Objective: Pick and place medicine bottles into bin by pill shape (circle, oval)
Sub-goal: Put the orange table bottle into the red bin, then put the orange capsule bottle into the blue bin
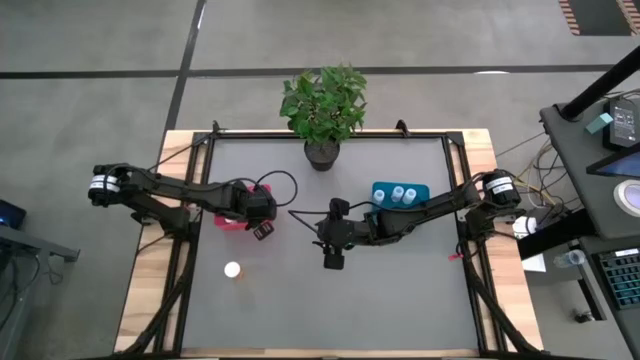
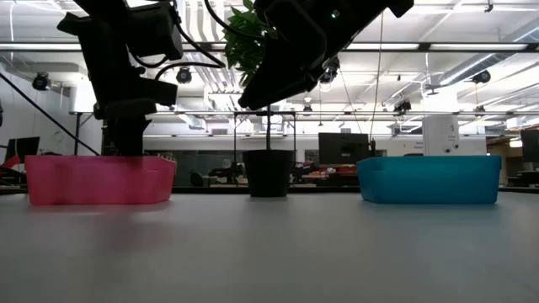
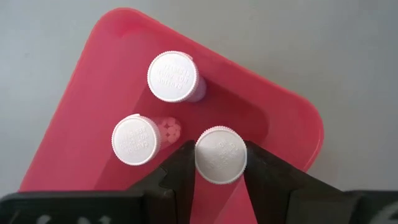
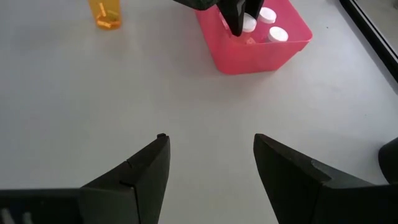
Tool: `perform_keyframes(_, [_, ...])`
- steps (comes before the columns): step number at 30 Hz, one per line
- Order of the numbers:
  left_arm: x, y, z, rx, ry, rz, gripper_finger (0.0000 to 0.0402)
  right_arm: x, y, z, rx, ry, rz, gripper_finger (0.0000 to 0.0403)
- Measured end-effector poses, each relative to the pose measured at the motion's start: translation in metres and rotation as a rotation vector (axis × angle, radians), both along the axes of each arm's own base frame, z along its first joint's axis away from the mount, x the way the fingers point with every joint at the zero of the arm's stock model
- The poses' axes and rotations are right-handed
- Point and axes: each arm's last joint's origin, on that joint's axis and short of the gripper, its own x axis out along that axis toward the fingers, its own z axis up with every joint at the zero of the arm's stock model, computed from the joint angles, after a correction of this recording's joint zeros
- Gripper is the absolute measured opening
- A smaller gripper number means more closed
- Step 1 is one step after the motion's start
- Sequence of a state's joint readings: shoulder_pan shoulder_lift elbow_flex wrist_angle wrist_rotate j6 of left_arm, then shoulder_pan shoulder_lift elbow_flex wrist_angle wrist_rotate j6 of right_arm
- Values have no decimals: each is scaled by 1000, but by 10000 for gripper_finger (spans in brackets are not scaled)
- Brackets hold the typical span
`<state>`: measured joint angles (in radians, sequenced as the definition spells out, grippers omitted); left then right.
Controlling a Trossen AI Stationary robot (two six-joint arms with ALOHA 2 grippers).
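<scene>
A white-capped medicine bottle [image 3: 220, 155] is sitting pinched between the left gripper [image 3: 220, 171] fingers, hanging over the red bin [image 3: 87, 112], where two more white-capped bottles [image 3: 173, 76] are standing upright, apart from each other. The red bin is resting on the grey table [image 1: 400, 300] toward its left side, while the teal-blue bin [image 1: 380, 190] is sitting well apart to the right, holding three bottles [image 1: 398, 195] in a row. One orange bottle with a white cap [image 1: 233, 270] is standing alone on the table nearer the front, well clear of both bins. The right gripper [image 1: 333, 258] is hovering over bare table between the bins, its fingers [image 4: 146, 168] spread and holding nothing. A potted plant [image 1: 322, 105] is standing at the table's far edge
</scene>
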<state>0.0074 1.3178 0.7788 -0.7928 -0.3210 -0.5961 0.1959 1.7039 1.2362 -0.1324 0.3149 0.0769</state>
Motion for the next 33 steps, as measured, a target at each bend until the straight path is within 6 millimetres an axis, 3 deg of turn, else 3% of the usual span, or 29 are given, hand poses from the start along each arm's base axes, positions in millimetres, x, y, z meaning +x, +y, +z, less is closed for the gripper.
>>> perform_keyframes(12, [0, 0, 0, 2, 3, -9, 170, 0, 0, -1, -1, 7, -1, 221])
perform_keyframes(26, [-7, 0, 29, 3, -68, -26, 174, -1, 0, -1, -2, 13, -1, 221])
perform_keyframes(33, [-7, -3, 50, -108, -168, -40, 174, -3, 5, -1, -40, 22, 43, 221])
